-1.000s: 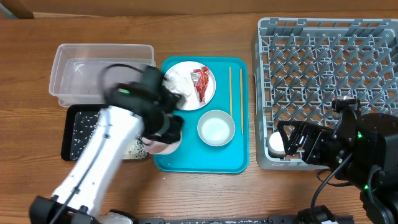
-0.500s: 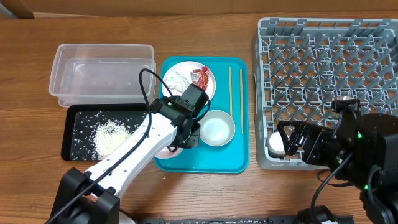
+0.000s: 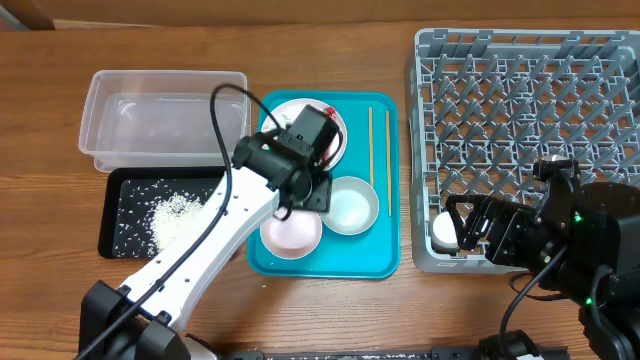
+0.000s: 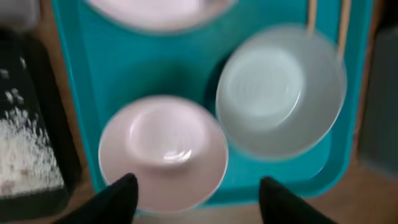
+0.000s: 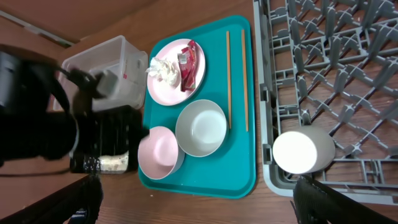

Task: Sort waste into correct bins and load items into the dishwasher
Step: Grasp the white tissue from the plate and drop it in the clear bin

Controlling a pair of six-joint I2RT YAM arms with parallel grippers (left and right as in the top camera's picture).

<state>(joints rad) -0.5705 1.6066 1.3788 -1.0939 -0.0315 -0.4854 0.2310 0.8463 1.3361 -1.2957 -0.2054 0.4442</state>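
My left gripper (image 3: 303, 203) (image 4: 199, 200) hangs open well above the teal tray, its fingertips (image 4: 118, 199) over the far side of a pink bowl (image 3: 291, 233) (image 4: 163, 149) that stands free on the tray. Beside it sits a white bowl (image 3: 348, 206) (image 4: 280, 90). The plate (image 5: 176, 71) holds a red wrapper (image 5: 188, 65) and a white tissue (image 5: 163, 68). Two chopsticks (image 3: 370, 140) lie on the tray's right side. Rice (image 3: 175, 212) is heaped in the black tray (image 3: 122, 228); the clear tub (image 3: 165, 115) sits behind it. My right gripper (image 3: 468, 228) (image 5: 205, 202) is open by a white cup (image 3: 443, 232) (image 5: 303, 151) in the grey rack (image 3: 530, 120).
The teal tray (image 3: 330, 262) lies between the two bins and the rack. My left arm crosses above the black tray's right end and hides part of the plate in the overhead view. Bare wooden table (image 3: 330, 310) runs along the front.
My left arm swung from over the black tray to the teal tray with the pink bowl, opened, and let go of it. The right arm has not moved.
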